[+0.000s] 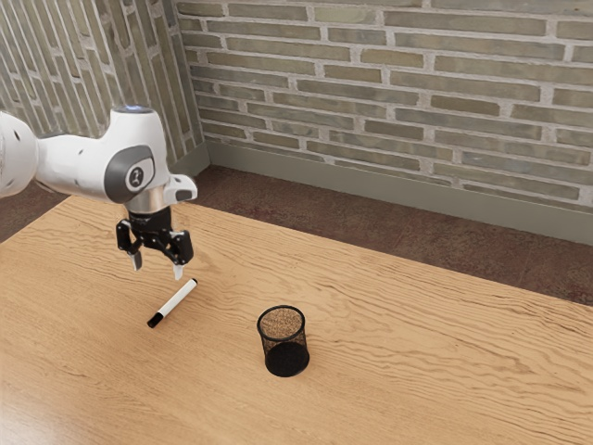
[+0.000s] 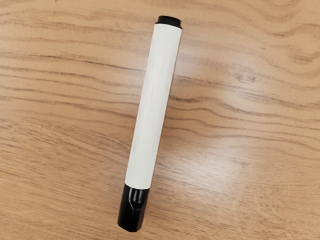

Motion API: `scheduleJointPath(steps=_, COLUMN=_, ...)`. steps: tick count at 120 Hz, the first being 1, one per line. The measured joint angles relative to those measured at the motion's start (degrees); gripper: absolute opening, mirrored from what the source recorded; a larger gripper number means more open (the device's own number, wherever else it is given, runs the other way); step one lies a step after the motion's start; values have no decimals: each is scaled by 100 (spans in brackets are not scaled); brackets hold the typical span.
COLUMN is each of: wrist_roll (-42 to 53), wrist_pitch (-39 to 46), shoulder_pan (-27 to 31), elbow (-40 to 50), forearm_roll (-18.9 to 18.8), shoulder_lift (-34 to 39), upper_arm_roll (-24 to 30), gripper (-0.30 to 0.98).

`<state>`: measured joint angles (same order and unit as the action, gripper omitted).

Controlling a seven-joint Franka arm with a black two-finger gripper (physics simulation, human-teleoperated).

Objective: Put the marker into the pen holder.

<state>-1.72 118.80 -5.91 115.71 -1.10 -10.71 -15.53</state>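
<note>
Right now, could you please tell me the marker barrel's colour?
The marker's barrel is white, clearest in the wrist view.

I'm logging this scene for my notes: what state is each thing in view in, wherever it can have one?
White cylindrical marker with black ends: capped, lying on its side on the table, not held.
Round black wire-mesh pen holder: upright, empty.
Black two-finger hand: open, raised above the table.
</note>
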Motion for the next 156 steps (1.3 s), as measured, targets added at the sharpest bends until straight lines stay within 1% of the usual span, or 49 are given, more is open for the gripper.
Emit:
scheduleJointPath(steps=8, wrist_roll=166, wrist_pitch=534, shoulder_pan=2, elbow=285, forearm_roll=4, shoulder_lift=-122, upper_arm_roll=-2, gripper=69)
scheduleJointPath(steps=20, wrist_roll=525, wrist_pitch=1224, shoulder_pan=2, elbow=362, forearm_roll=19, shoulder_lift=-419, upper_arm_roll=11, gripper=69)
scheduleJointPath(steps=32, wrist_roll=857, wrist_pitch=1658, shoulder_pan=-5, elbow=359, forearm_roll=340, shoulder_lift=-717, upper_arm_roll=20, gripper=69)
scheduleJointPath(steps=48, wrist_roll=1265, wrist_pitch=1907, shoulder_pan=-5, elbow=150, forearm_roll=516, shoulder_lift=-919, upper_arm_roll=49, gripper=69)
scheduleJointPath(steps=71, wrist_roll=1748, wrist_pitch=1998, shoulder_pan=4, elbow=-66, forearm_roll=626, shoulder_lift=-1302, upper_arm_roll=24, gripper=69)
scheduleJointPath(steps=92, wrist_roll=2072, wrist_pitch=1855, shoulder_pan=33, elbow=-179, forearm_roll=675, shoulder_lift=-1406, upper_arm_roll=-4, gripper=67)
scheduleJointPath(steps=109, wrist_roll=2246, wrist_pitch=1660, shoulder_pan=37, elbow=-231, forearm_roll=757, shoulder_lift=-1417, upper_arm_roll=-88, gripper=57)
scheduleJointPath(steps=136, wrist_roll=2395, wrist_pitch=1461, shoulder_pan=37, elbow=-329, forearm_roll=790, shoulder_lift=-1499, upper_arm_roll=-99, gripper=43)
scheduleJointPath(steps=156, wrist_roll=2472, wrist_pitch=1409, shoulder_pan=37, elbow=-336, forearm_roll=795, shoulder_lift=-1501, upper_arm_roll=-129, gripper=29)
